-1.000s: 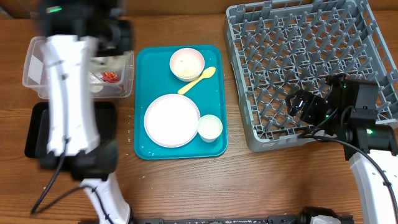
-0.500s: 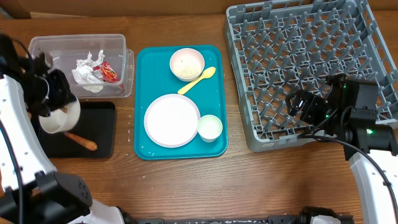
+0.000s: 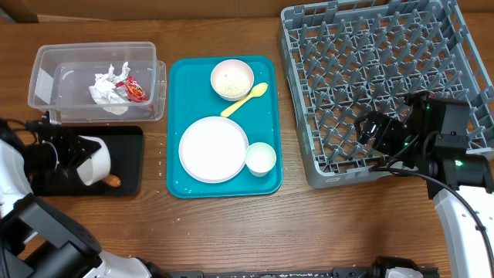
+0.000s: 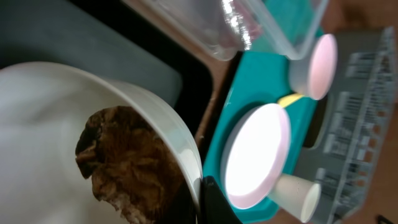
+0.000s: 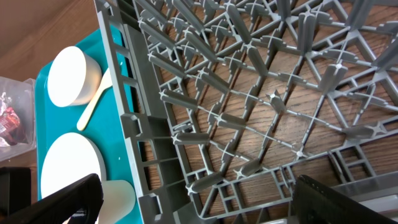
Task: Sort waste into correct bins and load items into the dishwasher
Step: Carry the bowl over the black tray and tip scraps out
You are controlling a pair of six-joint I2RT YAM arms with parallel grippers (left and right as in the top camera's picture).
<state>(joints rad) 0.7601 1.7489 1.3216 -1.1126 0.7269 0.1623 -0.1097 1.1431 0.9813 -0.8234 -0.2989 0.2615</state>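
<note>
Since the previous view the left arm has swung down toward the table's left edge. The bowl it carries has tipped from near upright onto its side over the black tray. Left gripper: closed on the bowl's rim. The wrist view shows brown lumps clinging inside the bowl. A sausage lies near the tray's front edge.

Sorted: paper and red wrapper lie in the clear tub at the table's back-left corner.

Outstanding: the lumps, plus the rice bowl, spoon, plate and cup, all on the teal tray mid-table. The rack at the right edge holds nothing. Judged roughly one third complete.

Right gripper: fingers spread wide and empty, hanging over the rack's front edge, with the arm reaching in from the front-right corner.
</note>
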